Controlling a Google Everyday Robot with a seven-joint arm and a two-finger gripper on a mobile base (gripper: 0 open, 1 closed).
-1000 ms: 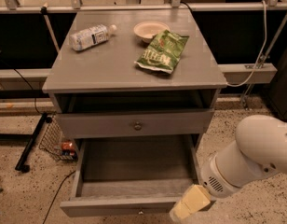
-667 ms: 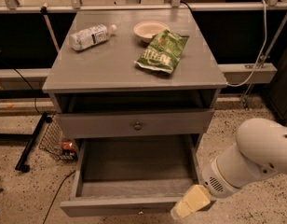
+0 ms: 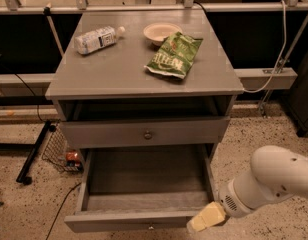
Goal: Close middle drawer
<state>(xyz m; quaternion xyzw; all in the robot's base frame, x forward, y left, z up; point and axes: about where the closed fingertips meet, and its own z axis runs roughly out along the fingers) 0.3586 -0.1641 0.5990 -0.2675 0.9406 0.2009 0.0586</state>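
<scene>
We find bare floor (image 3: 244, 139) right of the pulled-out middle drawer (image 3: 124, 221), where our hand (image 3: 206, 218) hangs at its front corner; a wire basket (image 3: 59, 151) crowds the left side.

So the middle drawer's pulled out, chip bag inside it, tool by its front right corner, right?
No, the camera view shows the chip bag on the tabletop. The middle drawer is pulled out, tool by its front right corner.

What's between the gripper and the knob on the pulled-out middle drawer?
Only the drawer's own bare grey front. The camera view shows the gripper at the right end of the middle drawer front, with the knob at its centre.
</scene>
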